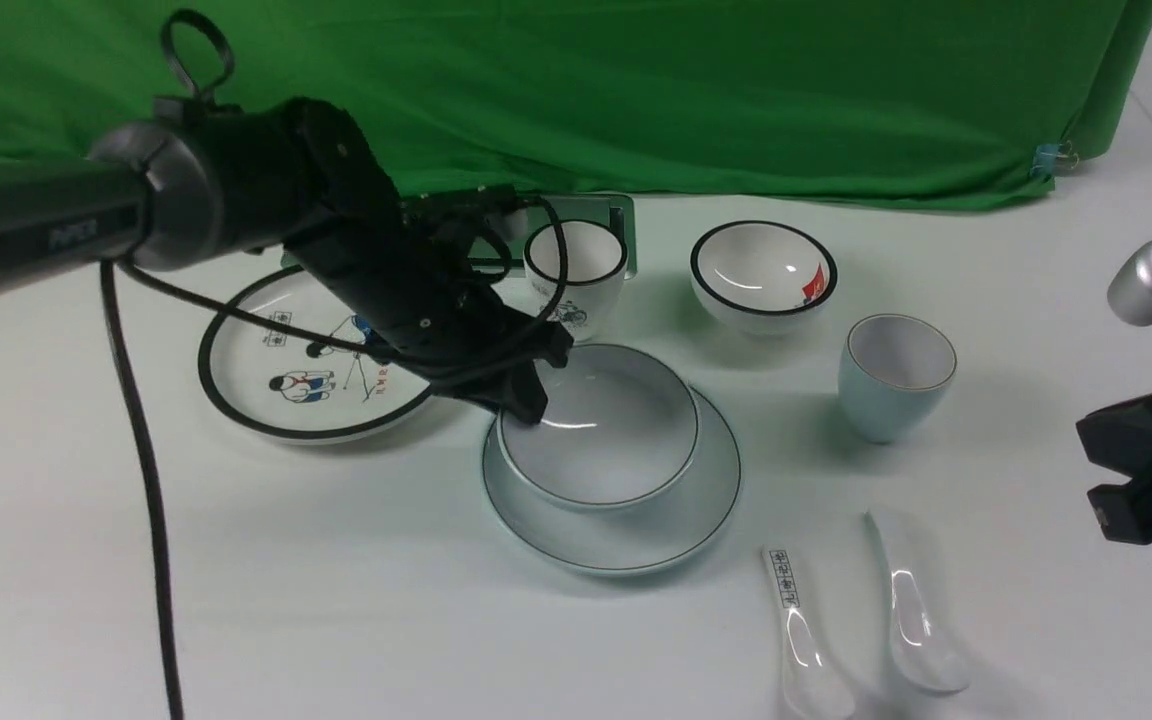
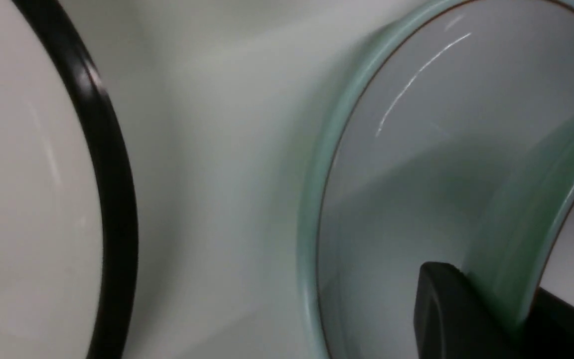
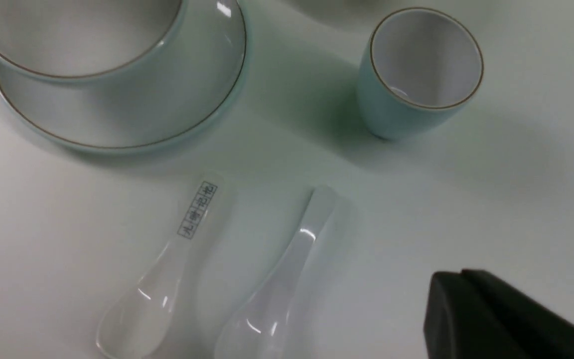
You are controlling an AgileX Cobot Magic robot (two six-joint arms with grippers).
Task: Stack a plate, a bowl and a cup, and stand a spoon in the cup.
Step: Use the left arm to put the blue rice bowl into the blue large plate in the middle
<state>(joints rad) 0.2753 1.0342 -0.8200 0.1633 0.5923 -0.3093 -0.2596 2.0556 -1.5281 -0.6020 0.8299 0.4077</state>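
At the left of the white table (image 1: 336, 600), the black-rimmed cartoon plate (image 1: 236, 390) lies under the left arm, which reaches across it. The left gripper (image 1: 526, 402) is clamped on the back-left rim of the bowl (image 1: 606, 440); in the left wrist view, its fingers (image 2: 446, 314) stand one on each side of the bowl's wall. Behind the gripper stands the white bicycle cup (image 1: 576, 270). The bowl is held upright just above the plate (image 1: 636, 545), near the middle of the table. Behind and to the right is the smaller black-rimmed bowl with a red mark (image 1: 761, 270). Right of the plate, apart from it, the pale blue cup (image 1: 891, 385) stands upright and empty. In front of it lie two spoons side by side, bowls toward the robot: the labelled spoon (image 1: 801, 630), then the plain white spoon (image 1: 911, 610). At the far right, the right gripper (image 1: 1096, 475) hangs above the table, jaws together, holding nothing.
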